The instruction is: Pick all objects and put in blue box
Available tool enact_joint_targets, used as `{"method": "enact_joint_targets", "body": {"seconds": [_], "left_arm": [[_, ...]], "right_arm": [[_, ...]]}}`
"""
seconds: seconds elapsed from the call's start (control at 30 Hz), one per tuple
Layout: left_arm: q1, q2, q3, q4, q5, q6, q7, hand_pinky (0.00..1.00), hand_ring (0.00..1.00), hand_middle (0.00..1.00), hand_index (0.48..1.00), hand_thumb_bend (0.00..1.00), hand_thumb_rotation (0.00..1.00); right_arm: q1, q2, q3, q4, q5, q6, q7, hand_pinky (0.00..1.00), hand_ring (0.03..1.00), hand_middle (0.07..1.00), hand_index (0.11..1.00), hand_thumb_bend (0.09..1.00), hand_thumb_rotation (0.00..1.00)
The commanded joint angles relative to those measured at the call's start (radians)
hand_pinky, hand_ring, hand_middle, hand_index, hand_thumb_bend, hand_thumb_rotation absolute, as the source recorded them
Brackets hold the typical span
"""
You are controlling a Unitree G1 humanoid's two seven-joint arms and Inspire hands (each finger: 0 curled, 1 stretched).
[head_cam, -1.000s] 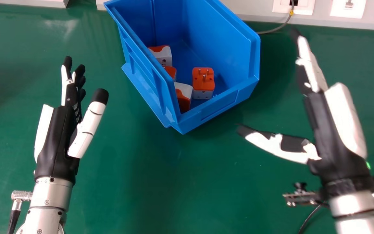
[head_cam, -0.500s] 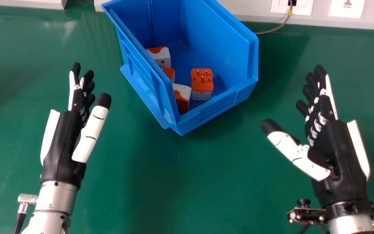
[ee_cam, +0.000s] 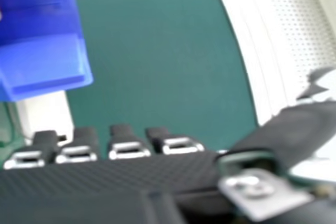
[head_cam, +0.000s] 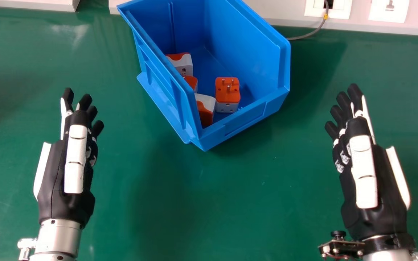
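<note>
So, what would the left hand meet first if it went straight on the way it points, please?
The left hand would probably reach the white ledge at the far edge first; depth is unclear, though.

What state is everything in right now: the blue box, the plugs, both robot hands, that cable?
Blue box: open-topped, holding plugs
Plug with pins: in box, pins up
Other plugs: in box, partly hidden
Left hand: open, empty
Right hand: open, empty
Cable: partly on table

Adapters (head_cam: 227, 90) in box (head_cam: 245, 119), box on table (head_cam: 230, 203)
</note>
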Motion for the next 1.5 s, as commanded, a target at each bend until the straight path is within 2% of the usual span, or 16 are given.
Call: {"method": "enact_joint_targets", "body": {"seconds": [0.0,0.03,0.1,0.17,0.3,0.43,0.5,0.67,0.77,1.0,1.1,1.23,1.4,1.43,1.47], "left_arm": [[-0.004,-0.008,0.014,-0.021,-0.026,-0.001,-0.018,0.97,1.00,1.00,1.000,0.56,0.98],[-0.004,-0.005,0.017,-0.017,-0.024,-0.004,-0.021,0.97,1.00,1.00,1.000,0.54,0.98],[0.001,0.004,0.017,-0.021,-0.002,-0.009,-0.017,0.97,1.00,1.00,1.000,0.51,0.99],[0.001,0.005,0.019,-0.020,0.006,-0.013,-0.019,0.97,1.00,1.00,1.000,0.50,0.99],[0.001,0.006,0.024,-0.013,0.007,-0.020,-0.026,0.97,1.00,1.00,1.000,0.50,0.98],[0.013,0.002,0.035,-0.017,0.011,-0.033,-0.023,0.97,1.00,1.00,1.000,0.50,0.97],[0.016,0.000,0.038,-0.020,0.010,-0.030,-0.022,0.97,1.00,1.00,1.000,0.51,0.96],[0.024,0.001,0.043,-0.021,0.007,-0.031,-0.029,0.97,1.00,1.00,1.000,0.53,0.95],[0.028,0.003,0.045,-0.026,0.012,-0.027,-0.025,0.97,1.00,1.00,1.000,0.53,0.94],[0.032,0.006,0.046,-0.040,0.013,-0.013,-0.020,0.97,1.00,1.00,1.000,0.51,0.95],[0.043,0.000,0.044,-0.059,0.014,-0.008,-0.013,0.97,1.00,0.99,1.000,0.50,0.95],[0.059,-0.010,0.038,-0.087,0.021,-0.002,0.005,0.97,1.00,0.99,1.000,0.49,0.95],[0.040,-0.022,0.033,-0.083,0.038,-0.009,0.023,0.98,1.00,0.98,1.000,0.48,0.95],[0.037,-0.029,0.028,-0.080,0.047,-0.012,0.028,0.98,1.00,0.98,1.000,0.47,0.95],[0.034,-0.029,0.029,-0.075,0.049,-0.012,0.029,0.98,1.00,0.98,1.000,0.47,0.95]], "right_arm": [[0.000,0.005,-0.020,-0.027,0.031,-0.002,0.011,1.00,1.000,1.000,1.000,0.352,1.00],[0.000,0.007,-0.020,-0.025,0.029,-0.004,0.011,1.00,1.000,1.000,1.000,0.351,1.00],[-0.004,0.010,-0.023,-0.020,0.015,-0.008,0.007,1.00,1.000,1.000,1.000,0.349,1.00],[-0.009,0.011,-0.024,-0.015,0.006,-0.010,0.006,1.00,1.000,1.000,1.000,0.333,1.00],[-0.014,0.012,-0.026,-0.015,-0.002,-0.013,0.006,1.00,1.000,1.000,1.000,0.310,1.00],[-0.012,0.013,-0.032,-0.017,-0.016,-0.018,0.002,1.00,1.000,1.000,1.000,0.295,1.00],[-0.008,0.017,-0.032,-0.017,-0.026,-0.024,-0.002,1.00,1.000,1.000,1.000,0.294,1.00],[0.006,0.031,-0.028,-0.011,-0.049,-0.046,-0.009,1.00,1.000,1.000,1.000,0.303,1.00],[0.010,0.038,-0.029,-0.006,-0.054,-0.054,-0.007,1.00,1.000,1.000,1.000,0.308,1.00],[0.020,0.048,-0.029,-0.014,-0.069,-0.061,-0.012,1.00,1.000,1.000,1.000,0.305,1.00],[0.024,0.048,-0.034,-0.016,-0.072,-0.067,-0.013,1.00,1.000,1.000,1.000,0.303,1.00],[0.042,0.040,-0.045,-0.029,-0.063,-0.082,-0.009,1.00,1.000,1.000,1.000,0.302,1.00],[0.033,0.026,-0.078,-0.015,-0.043,-0.092,0.003,1.00,1.000,1.000,1.000,0.304,1.00],[0.026,0.020,-0.088,-0.004,-0.036,-0.094,0.009,1.00,1.000,1.000,1.000,0.305,1.00],[0.023,0.018,-0.093,0.008,-0.040,-0.098,0.010,1.00,1.000,1.000,1.000,0.306,1.00]]}}
